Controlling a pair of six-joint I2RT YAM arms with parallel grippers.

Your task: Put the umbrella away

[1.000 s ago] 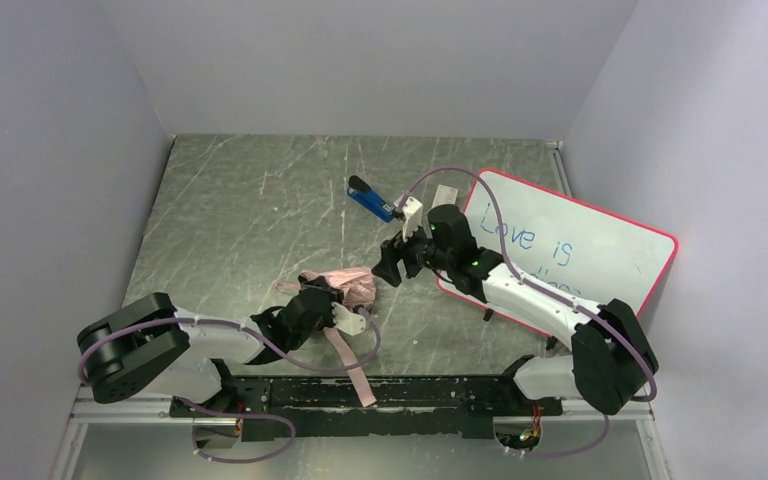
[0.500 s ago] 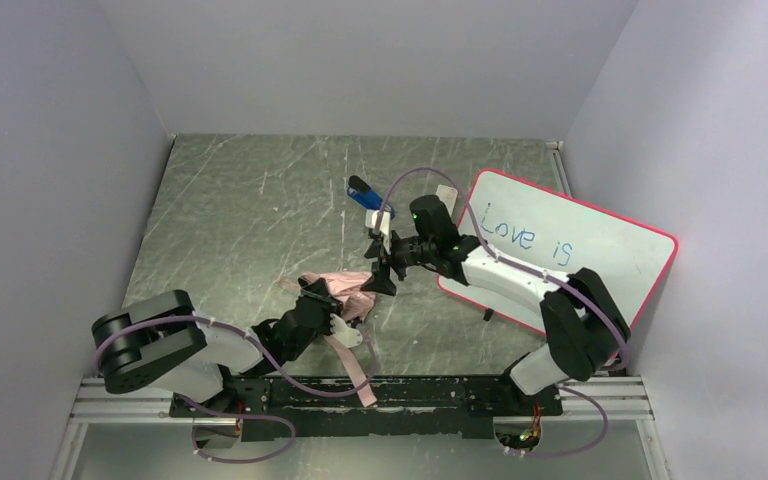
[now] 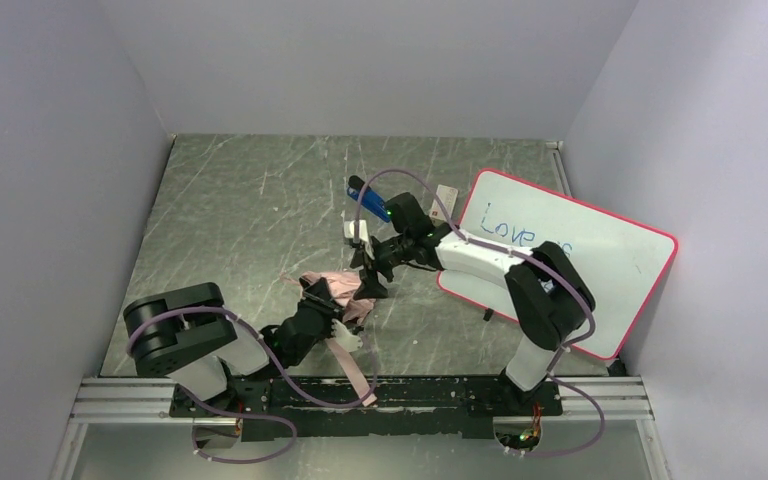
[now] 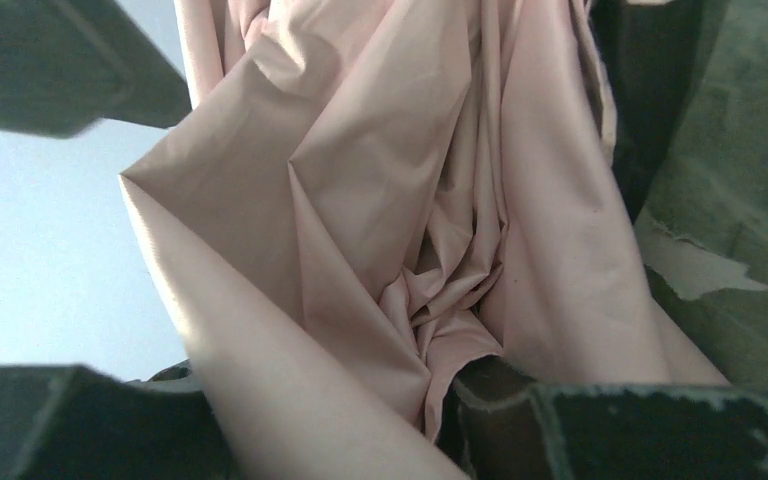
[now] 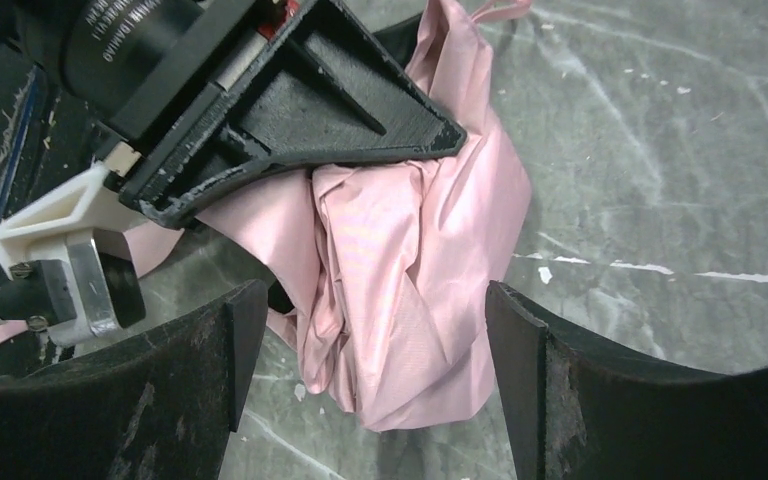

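The umbrella (image 3: pixel 348 287) lies crumpled on the table near the front, its pale pink fabric bunched up. Its pink strap (image 3: pixel 352 362) trails toward the front rail. My left gripper (image 3: pixel 322 312) is shut on the umbrella's near side. In the left wrist view the pink fabric (image 4: pixel 390 200) fills the gap in my left gripper (image 4: pixel 325 392). My right gripper (image 3: pixel 368 277) is open at the umbrella's far end. In the right wrist view the right gripper (image 5: pixel 375 385) straddles the fabric's (image 5: pixel 410 300) tip without touching it. The left gripper's black finger (image 5: pixel 310 110) lies over the fabric.
A blue-and-black stapler (image 3: pixel 364 195) lies behind the right arm, partly hidden by it. A white board with a red rim (image 3: pixel 600 245) leans at the right. Grey walls close in the left, back and right sides. A metal rail (image 3: pixel 410 392) runs along the front.
My right gripper has swung left and down from beside the white board to the umbrella's far end. The left gripper has kept its hold, and its arm has shifted slightly right.
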